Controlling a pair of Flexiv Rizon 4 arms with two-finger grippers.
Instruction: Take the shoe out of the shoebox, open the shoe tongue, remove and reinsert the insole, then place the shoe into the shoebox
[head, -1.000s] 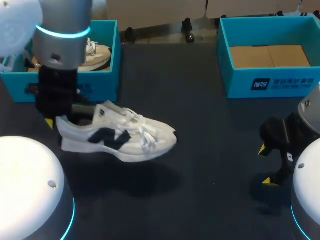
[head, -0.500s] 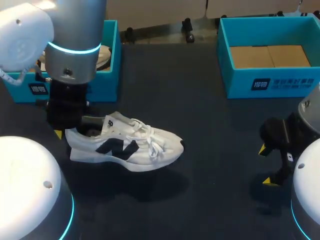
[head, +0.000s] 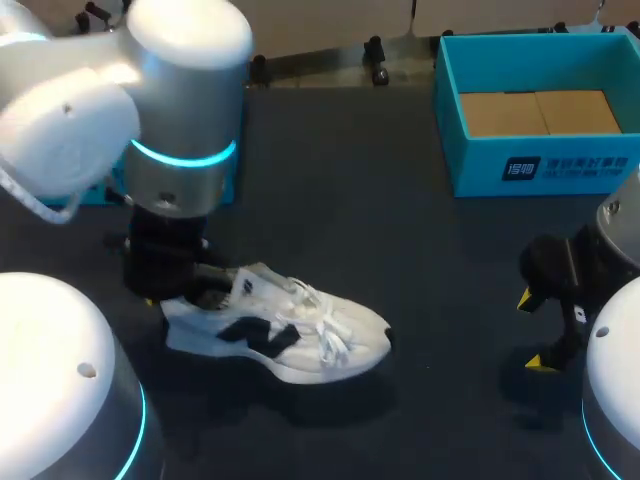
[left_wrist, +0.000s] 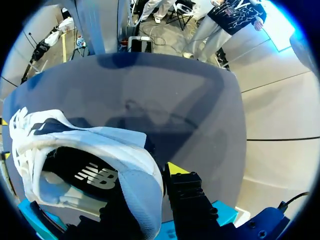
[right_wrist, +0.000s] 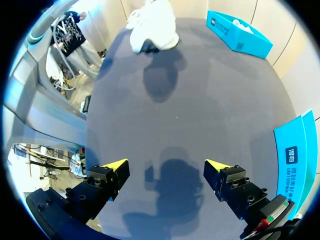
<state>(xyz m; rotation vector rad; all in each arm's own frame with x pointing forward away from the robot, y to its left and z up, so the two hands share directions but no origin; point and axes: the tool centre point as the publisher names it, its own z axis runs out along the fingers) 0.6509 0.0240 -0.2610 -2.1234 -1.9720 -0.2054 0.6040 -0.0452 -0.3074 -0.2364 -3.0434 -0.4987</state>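
White sneaker (head: 290, 335) heel tight in left claw (head: 185, 295), above table's left side; right claw (right_wrist: 165, 167) wide, empty; blue shoebox (head: 540, 165) far right.

Matt white mesh-cloth shoe (head: 290, 340); smooth teal cardboard shoebox (head: 480, 165); matt dark table (head: 400, 230); glossy white plastic left arm (head: 60, 120).

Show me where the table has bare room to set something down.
Barest: the middle, between shoe, right box and right gripper, up to the far edge. Crowded on the left, where the left gripper holds the shoe near the left box.
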